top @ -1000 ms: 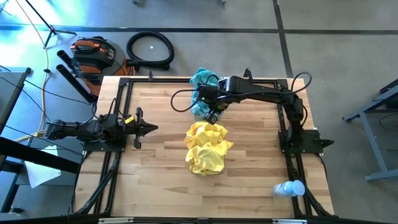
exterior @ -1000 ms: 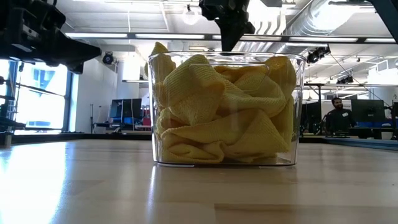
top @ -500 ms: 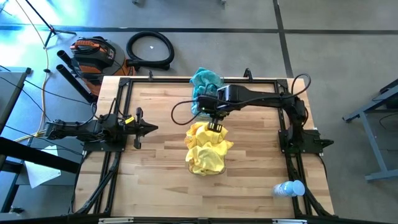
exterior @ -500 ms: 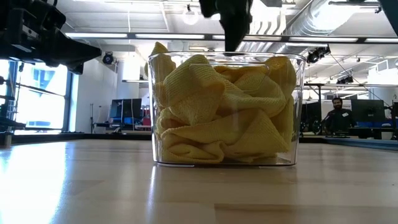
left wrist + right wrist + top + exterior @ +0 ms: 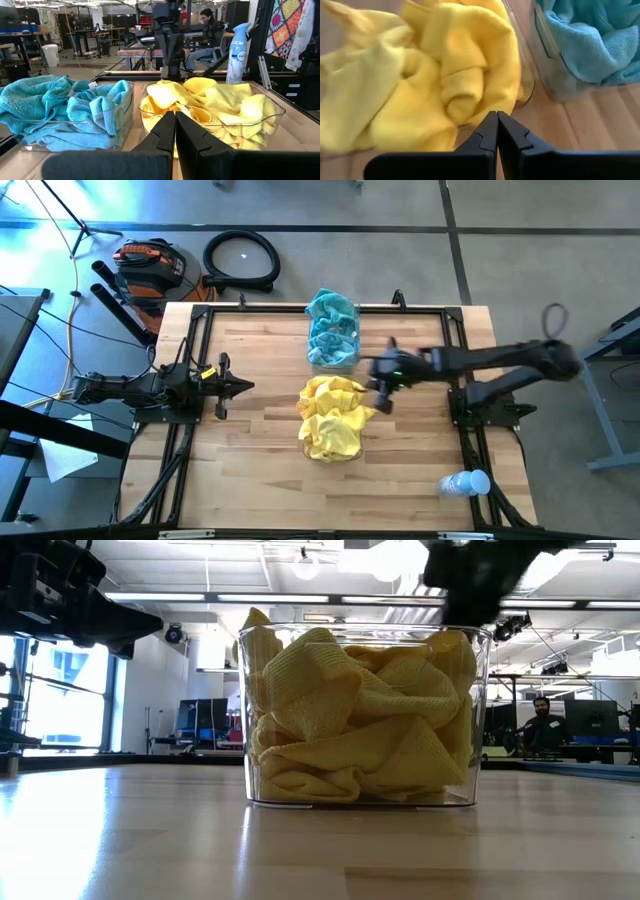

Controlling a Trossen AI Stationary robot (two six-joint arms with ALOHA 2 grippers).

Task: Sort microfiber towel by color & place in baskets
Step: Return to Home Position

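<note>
High view: right gripper [image 5: 378, 380], fingers together and empty, seemingly just beside yellow towel basket [image 5: 483, 690]; left gripper [image 5: 240, 387], also pinched together, well apart.

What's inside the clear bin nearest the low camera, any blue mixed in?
Only crumpled yellow towels show through the clear bin walls, piled past the rim. No blue shows there, but the pile's middle is covered by outer folds.
</note>
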